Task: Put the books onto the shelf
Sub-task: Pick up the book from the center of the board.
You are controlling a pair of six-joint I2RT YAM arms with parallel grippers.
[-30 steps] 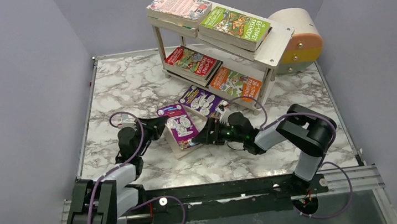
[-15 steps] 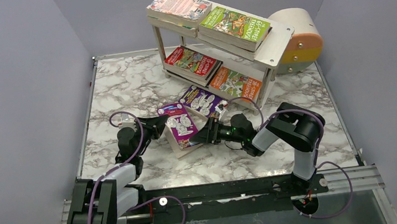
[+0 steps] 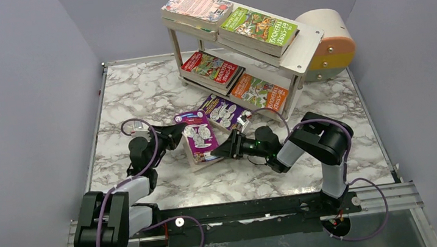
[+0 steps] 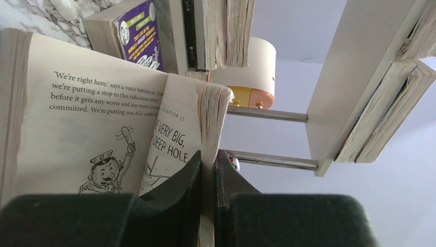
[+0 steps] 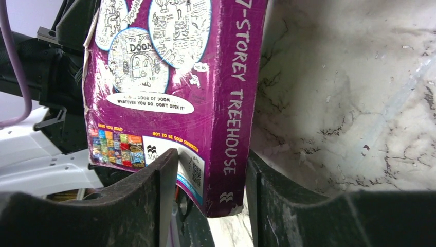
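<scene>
A purple book (image 3: 198,136) lies half open on the marble table in front of the shelf (image 3: 303,50). My left gripper (image 3: 174,134) is shut on a sheaf of its pages (image 4: 208,118), and printed pages (image 4: 77,118) fan out to the left. My right gripper (image 3: 219,153) is around the book's near corner, one finger on the back cover (image 5: 169,77) and the other at the spine; the right gripper (image 5: 212,175) is still closing on it. A second purple book (image 3: 222,111) lies by the shelf's foot. Pink-patterned (image 3: 194,4), green (image 3: 258,28), red (image 3: 211,68) and orange (image 3: 259,93) books rest on the shelf.
A round beige-and-orange box (image 3: 330,44) stands behind the shelf at the right. Grey walls close in the table on three sides. The shelf's thin metal legs (image 4: 267,114) and boards rise just beyond the left gripper.
My right gripper's jaws are closing from wide open onto the purple book's corner. The book has hardly shifted, and both grippers have risen slightly.
</scene>
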